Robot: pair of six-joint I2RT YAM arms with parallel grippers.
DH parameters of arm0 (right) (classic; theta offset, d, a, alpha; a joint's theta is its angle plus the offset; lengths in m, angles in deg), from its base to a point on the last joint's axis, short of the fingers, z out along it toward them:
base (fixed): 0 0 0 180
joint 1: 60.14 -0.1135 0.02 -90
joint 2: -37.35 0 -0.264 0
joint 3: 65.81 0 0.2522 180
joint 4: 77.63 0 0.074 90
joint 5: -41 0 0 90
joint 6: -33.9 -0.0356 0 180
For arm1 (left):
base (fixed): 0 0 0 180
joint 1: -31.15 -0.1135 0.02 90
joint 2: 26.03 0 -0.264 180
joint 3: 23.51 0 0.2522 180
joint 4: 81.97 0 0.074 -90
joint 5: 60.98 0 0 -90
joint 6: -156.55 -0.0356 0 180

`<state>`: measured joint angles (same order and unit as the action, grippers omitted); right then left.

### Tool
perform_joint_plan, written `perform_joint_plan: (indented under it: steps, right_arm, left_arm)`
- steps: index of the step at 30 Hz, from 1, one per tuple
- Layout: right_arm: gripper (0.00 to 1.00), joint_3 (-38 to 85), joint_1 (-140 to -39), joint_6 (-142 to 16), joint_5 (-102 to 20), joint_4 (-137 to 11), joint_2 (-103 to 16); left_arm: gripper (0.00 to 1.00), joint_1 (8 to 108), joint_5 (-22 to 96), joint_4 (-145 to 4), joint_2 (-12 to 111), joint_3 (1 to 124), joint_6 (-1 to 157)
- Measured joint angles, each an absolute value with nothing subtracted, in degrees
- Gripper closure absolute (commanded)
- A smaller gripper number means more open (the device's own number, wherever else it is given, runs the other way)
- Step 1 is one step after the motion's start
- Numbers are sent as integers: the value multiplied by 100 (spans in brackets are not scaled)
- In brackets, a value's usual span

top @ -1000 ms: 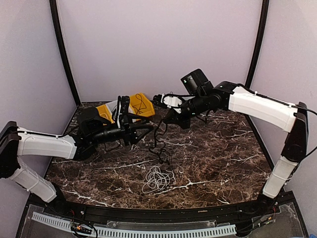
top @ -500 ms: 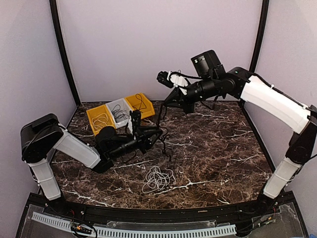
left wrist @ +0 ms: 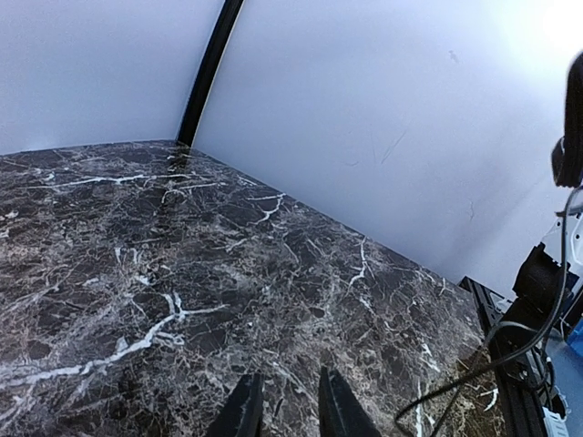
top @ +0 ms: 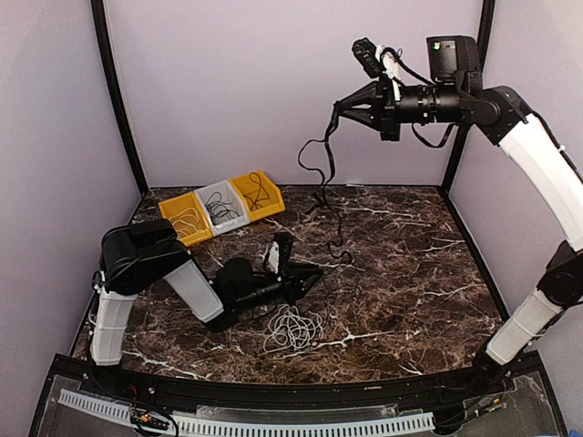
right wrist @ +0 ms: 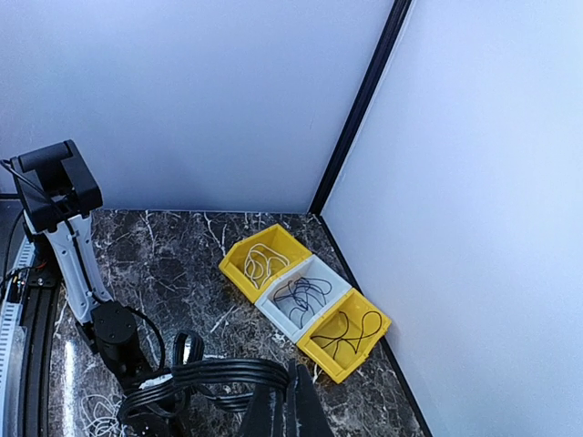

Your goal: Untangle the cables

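Three bins (top: 264,214) in a row, back left on worktop (top: 410,273), cables (top: 219,211) inside. Coiled cable (top: 291,330) just before left hand (top: 302,272). Hanging cable (top: 328,173) behind, under right hand (top: 339,107).

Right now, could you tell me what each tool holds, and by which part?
The right tool pinches the black cable at its top; left tool holds nothing.
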<state>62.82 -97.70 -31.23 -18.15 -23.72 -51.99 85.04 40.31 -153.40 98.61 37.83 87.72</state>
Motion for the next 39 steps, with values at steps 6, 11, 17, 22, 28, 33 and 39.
perform_joint_plan:
  steps: [6, 11, 17, 22, 28, 33, 39]
  right_arm:
    - [100, 6295, -9593, -3130, -1719, -2418, -5030]
    - [100, 5539, -9582, -3104, -1710, -2539, -4807]
    - [100, 4671, -9580, -3001, -1761, -2593, -4823]
    - [100, 4210, -9582, -2911, -1761, -2692, -4825]
    - [100, 3976, -9630, -2868, -1783, -2827, -4888]
    - [100, 3866, -9770, -2826, -1870, -2914, -4982]
    - [100, 3847, -9910, -2806, -1916, -2917, -5043]
  left_arm:
    - [73, 8532, 3872, -15620, 9896, 3466, 8976]
    - [66, 8532, 3550, -15738, 9552, 2699, 9133]
    - [55, 8532, 2877, -15687, 8346, 2126, 9238]
    - [48, 8587, 2549, -15547, 7474, 2008, 8962]
    - [46, 8805, 2630, -14747, 6971, 2618, 8364]
    - [46, 8936, 2997, -13825, 6932, 3461, 8130]
    - [51, 9022, 2593, -12820, 6969, 4159, 8097]
